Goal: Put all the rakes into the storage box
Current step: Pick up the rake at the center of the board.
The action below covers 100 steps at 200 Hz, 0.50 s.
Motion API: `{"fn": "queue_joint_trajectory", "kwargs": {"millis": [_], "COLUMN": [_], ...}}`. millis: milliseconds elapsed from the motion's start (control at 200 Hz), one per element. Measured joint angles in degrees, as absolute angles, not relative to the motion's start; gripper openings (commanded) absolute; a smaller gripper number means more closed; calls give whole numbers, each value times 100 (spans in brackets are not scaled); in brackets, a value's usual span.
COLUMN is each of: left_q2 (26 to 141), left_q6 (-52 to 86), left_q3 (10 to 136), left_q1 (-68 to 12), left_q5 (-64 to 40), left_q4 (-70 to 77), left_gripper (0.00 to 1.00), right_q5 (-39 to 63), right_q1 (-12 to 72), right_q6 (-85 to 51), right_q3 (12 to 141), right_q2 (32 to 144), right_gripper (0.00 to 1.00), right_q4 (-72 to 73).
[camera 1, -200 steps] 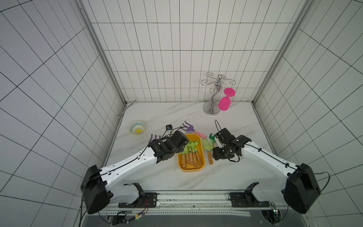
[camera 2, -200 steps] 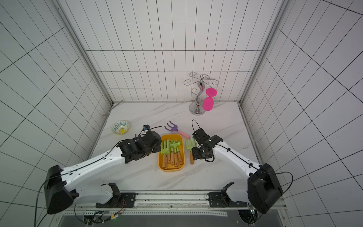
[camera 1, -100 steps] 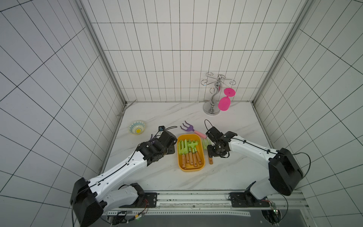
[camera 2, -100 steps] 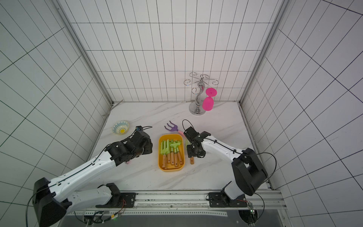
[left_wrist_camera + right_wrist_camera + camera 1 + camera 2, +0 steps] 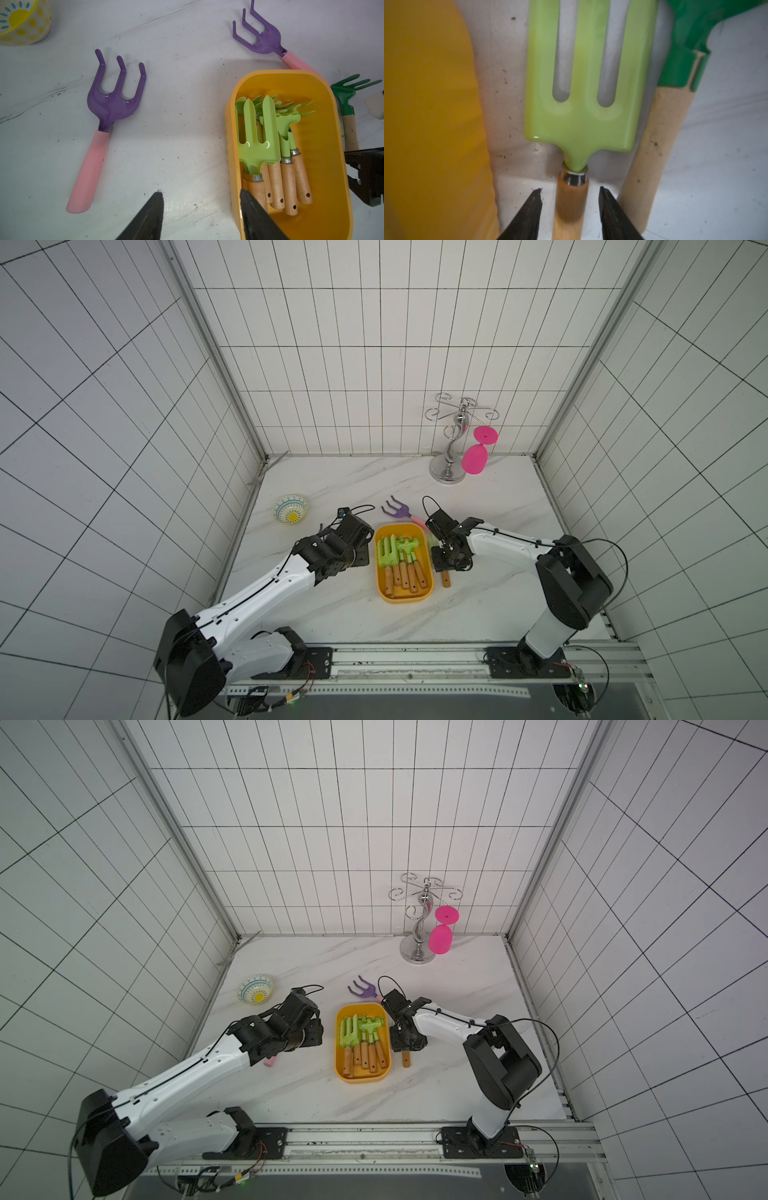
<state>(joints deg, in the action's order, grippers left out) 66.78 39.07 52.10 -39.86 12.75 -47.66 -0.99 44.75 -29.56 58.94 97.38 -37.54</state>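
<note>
Beside the storage box we see the right gripper astride the handle of the rake, lengthwise between narrow, untouching fingers; left gripper gapes empty, farther off.

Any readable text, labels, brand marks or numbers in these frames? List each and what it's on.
No readable text in any view.
storage box: plain, no label.
patterned bowl: sun-and-petal pattern only, no lettering.
light-green hand fork: head and wooden handle unmarked.

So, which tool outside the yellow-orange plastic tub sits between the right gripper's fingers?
The light green flat-tined fork with a wooden handle: the right gripper straddles that handle. The dark green rake lies just outside.
</note>
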Motion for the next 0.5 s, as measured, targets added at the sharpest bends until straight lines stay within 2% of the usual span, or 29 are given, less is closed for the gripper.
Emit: {"fn": "queue_joint_trajectory", "kwargs": {"millis": [200,500], "left_q2": [6678,6759], "left_q6": [3865,3795], "left_q3": [5151,5151], "left_q1": [-3931,-3922], "left_q5": [1190,1173], "left_q4": [-4788,-4880], "left_gripper": [61,61], "right_q5": [-117,-351], "right_q1": [4477,4504], "right_q6": [-3020,-3116], "right_q3": [5892,5876], "right_q2": [9920,9931], "right_gripper": [42,29], "right_q4": [-3647,-3662]}}
